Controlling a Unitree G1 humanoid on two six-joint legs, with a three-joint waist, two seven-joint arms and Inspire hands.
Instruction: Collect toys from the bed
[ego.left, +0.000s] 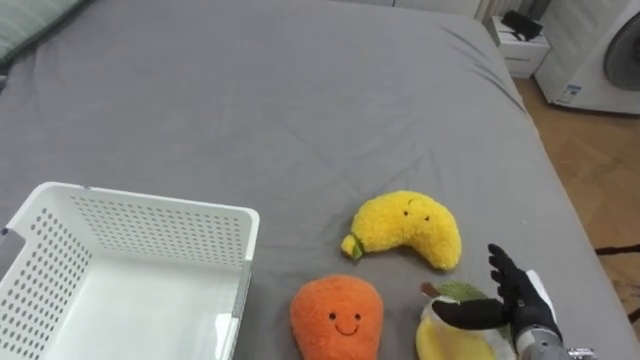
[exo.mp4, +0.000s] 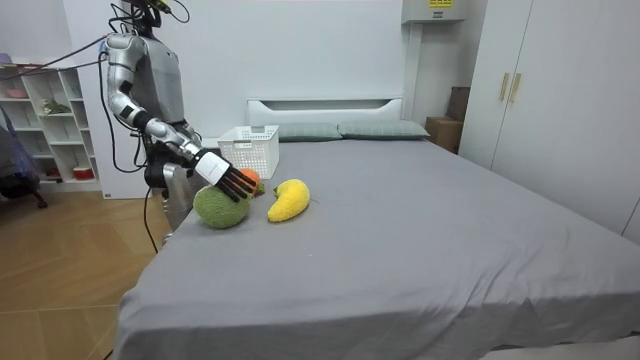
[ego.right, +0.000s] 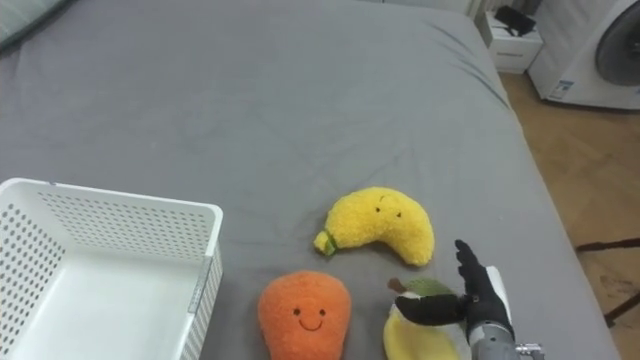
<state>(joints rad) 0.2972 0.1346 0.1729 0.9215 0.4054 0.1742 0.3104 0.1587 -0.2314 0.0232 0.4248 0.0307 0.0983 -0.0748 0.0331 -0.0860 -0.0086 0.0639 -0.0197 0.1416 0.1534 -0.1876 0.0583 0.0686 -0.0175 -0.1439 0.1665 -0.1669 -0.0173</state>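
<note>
Right hand (ego.left: 524, 303) moves with fingers straight, thumb over the yellow-green plush fruit with a leaf (ego.left: 445, 343); you grasp nothing. Just left of it sits the orange plush toy (ego.left: 337, 318), the yellow plush banana (ego.left: 408, 228) behind, and the white perforated plastic basket (ego.left: 150, 225) farther left on the grey bed (ego.left: 300, 90).

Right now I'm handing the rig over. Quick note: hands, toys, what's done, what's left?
Right hand: open, fingers straight, over the green-yellow plush at the near edge of the bed; no grip on it yet.
Toys: the banana plush, the orange plush and the green-yellow plush all lie on the bed, to the right of the white basket.
Done: nothing collected; the part of the basket in view holds no toys.
Left: all three go into the basket, probably the green-yellow plush first.
</note>
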